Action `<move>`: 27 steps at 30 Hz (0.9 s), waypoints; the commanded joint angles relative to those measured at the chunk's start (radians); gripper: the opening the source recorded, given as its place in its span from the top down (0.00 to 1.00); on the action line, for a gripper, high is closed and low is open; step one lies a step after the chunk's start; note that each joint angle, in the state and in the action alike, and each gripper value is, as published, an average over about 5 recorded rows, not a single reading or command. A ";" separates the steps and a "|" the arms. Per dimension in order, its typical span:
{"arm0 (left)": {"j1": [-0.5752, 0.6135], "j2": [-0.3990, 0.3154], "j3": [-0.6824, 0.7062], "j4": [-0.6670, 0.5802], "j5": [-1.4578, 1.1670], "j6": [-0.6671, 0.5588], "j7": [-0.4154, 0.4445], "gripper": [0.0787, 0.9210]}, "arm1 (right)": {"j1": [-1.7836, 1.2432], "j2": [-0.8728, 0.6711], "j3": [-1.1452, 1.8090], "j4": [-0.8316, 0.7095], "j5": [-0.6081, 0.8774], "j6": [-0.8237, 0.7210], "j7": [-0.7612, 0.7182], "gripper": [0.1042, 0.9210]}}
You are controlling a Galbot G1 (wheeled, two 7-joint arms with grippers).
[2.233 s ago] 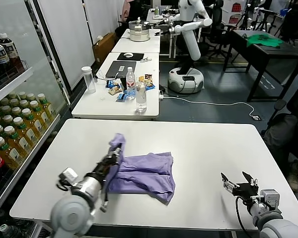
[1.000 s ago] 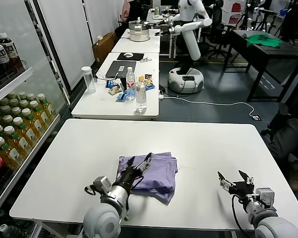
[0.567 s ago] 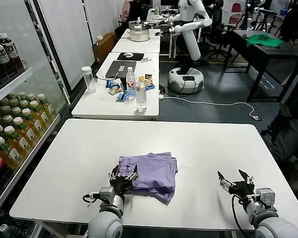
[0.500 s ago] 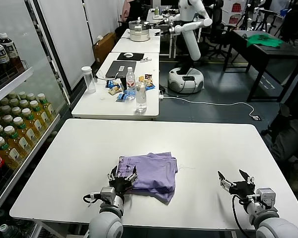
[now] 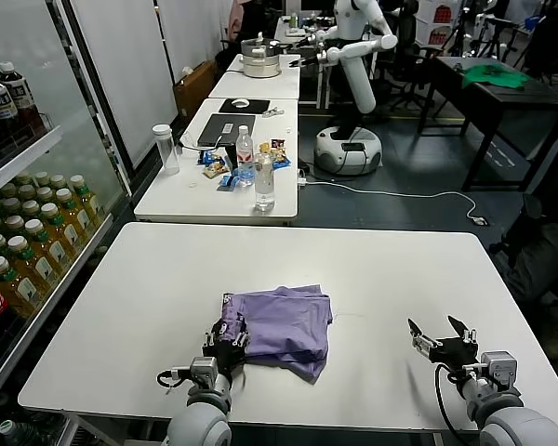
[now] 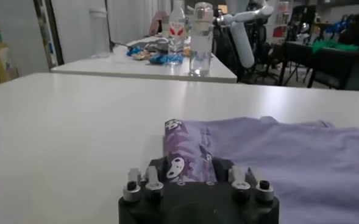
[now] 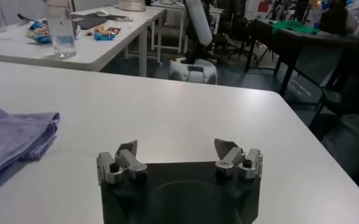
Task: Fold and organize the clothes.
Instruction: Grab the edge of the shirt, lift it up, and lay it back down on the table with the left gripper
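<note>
The lavender-purple thin-fabric T-shirt [image 5: 281, 321] lies folded mid-table on the white table [image 5: 167, 269]. The left gripper [image 5: 225, 340] sits at its 8 o'clock corner — whether its jaws grip cloth I cannot tell. The right gripper [image 5: 443, 341], at 3 o'clock, waits spread wide — idle.

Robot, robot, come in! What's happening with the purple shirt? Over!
Left gripper open at the T-shirt's near edge. Right gripper open, idle, off to the side. Shirt folded on table. Nothing in the way.
</note>
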 commanded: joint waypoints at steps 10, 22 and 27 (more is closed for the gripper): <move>-0.009 -0.002 -0.158 -0.065 -0.683 -0.060 0.026 0.84 | -0.012 0.002 0.008 0.015 -0.002 -0.001 0.002 0.12; -0.013 0.081 -0.460 -0.161 -1.029 -0.060 0.035 0.94 | -0.021 0.000 0.014 0.020 0.000 0.000 0.002 0.12; -0.019 0.205 -0.639 -0.191 -1.100 -0.009 0.044 0.94 | -0.015 0.000 0.011 0.019 0.003 0.001 0.001 0.12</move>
